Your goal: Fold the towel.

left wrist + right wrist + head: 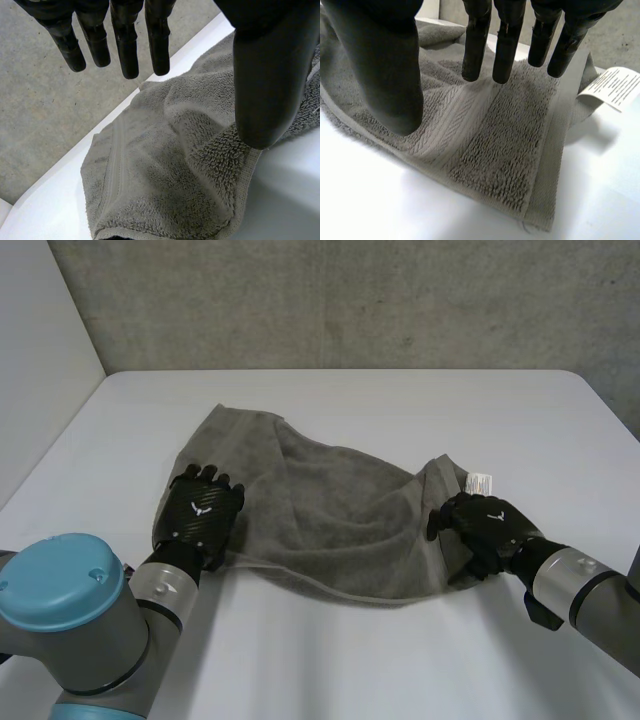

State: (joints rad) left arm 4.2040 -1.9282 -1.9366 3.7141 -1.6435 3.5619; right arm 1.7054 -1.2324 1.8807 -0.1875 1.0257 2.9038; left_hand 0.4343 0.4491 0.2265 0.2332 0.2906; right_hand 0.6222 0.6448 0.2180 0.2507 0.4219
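Two hands are at the grey towel [330, 510], which lies rumpled across the middle of the white table [330, 670]. Over on the left, the left hand [200, 512] sits at the towel's near left edge, fingers straight, thumb spread wide, gripping nothing. Across to the right, the right hand [482, 525] hovers over the near right corner, just by the white label [479, 483], equally spread and empty. For a clean fold, I'd say each should pinch its corner right at the hem, then lift together and level
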